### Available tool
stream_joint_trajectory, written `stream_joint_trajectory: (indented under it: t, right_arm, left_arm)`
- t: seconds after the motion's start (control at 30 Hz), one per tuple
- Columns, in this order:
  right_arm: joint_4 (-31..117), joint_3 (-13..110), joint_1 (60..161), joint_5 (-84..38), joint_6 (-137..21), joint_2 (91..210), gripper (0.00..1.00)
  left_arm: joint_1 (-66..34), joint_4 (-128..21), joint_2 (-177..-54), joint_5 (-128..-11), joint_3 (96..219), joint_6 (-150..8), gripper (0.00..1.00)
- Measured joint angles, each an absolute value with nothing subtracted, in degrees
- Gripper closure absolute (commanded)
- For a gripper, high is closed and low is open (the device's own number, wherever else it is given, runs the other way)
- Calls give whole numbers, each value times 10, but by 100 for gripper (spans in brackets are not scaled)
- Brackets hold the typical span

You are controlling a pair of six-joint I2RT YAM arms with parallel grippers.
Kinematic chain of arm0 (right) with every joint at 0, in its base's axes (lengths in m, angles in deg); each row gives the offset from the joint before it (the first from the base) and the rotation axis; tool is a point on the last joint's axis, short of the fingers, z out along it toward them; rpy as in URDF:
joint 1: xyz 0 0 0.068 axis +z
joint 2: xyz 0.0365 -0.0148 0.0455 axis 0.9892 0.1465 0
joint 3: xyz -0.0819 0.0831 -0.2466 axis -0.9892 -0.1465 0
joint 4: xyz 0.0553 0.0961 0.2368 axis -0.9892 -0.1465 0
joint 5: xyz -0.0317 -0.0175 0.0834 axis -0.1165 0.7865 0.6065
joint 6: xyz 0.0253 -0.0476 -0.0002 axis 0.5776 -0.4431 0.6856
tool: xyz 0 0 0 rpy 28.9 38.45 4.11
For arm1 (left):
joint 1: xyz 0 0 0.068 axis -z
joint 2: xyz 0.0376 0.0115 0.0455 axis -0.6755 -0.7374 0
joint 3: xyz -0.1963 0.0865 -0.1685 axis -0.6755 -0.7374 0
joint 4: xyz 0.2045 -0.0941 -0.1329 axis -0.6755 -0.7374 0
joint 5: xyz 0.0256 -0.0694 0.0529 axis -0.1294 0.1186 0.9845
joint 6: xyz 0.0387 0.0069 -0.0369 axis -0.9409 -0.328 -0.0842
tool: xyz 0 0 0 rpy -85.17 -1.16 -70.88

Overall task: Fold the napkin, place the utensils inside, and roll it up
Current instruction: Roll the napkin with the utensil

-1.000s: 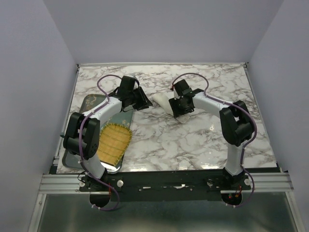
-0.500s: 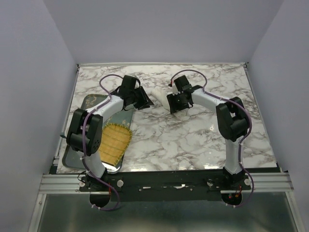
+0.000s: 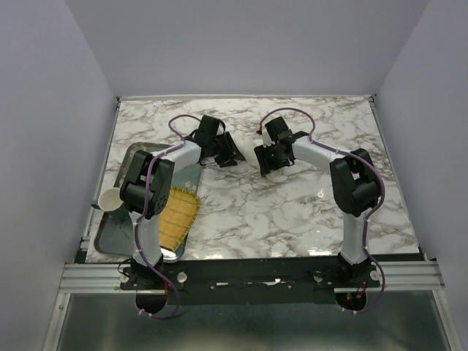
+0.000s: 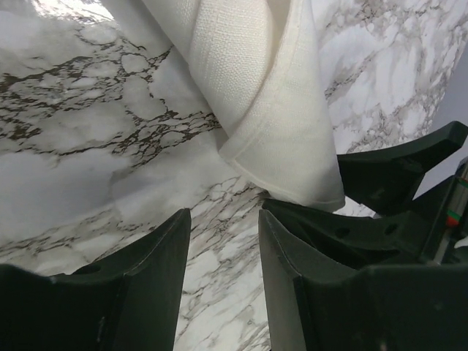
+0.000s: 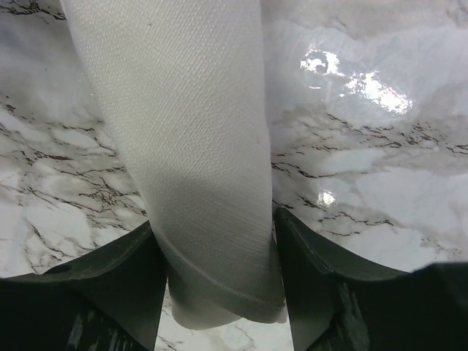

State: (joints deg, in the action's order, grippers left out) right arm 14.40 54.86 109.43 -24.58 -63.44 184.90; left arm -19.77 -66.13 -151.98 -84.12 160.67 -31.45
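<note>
The napkin (image 5: 183, 146) is a cream-white cloth rolled into a tube on the marble table. My right gripper (image 5: 216, 219) is shut on its near end, one finger on each side. In the top view the right gripper (image 3: 266, 159) covers only the roll's near end, and much of the napkin (image 3: 257, 154) shows between the grippers. My left gripper (image 4: 223, 216) is open and empty, with bare marble between its jaws. It is just short of the napkin's hemmed end (image 4: 270, 110). In the top view the left gripper (image 3: 232, 155) is just left of the roll. The spoon is hidden.
A metal tray (image 3: 117, 235) lies at the table's left edge with the yellow fringed mat (image 3: 178, 216) in it. A small white cup (image 3: 110, 199) stands at the tray's left side. In the left wrist view the right gripper's fingers (image 4: 395, 175) are close on the right.
My left arm has swung right, bringing its gripper up to the napkin and uncovering the white cup. My right gripper has shifted slightly back and left with the roll.
</note>
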Motion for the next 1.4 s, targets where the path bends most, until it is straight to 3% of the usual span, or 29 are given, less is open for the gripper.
stream_joint_trajectory:
  t: [0.2, 0.77, 1.4]
  right_arm:
    - [144, 548, 1094, -245, -626, 1849, 45]
    - [144, 548, 1094, -245, -620, 1849, 45]
    - [141, 549, 1094, -236, -619, 1848, 38]
  left_arm:
    - [-187, -628, -1552, -852, 1605, -300, 53]
    - [-175, -604, -1592, -836, 1621, -286, 59]
    - [-148, -708, -1621, -768, 1705, -288, 62]
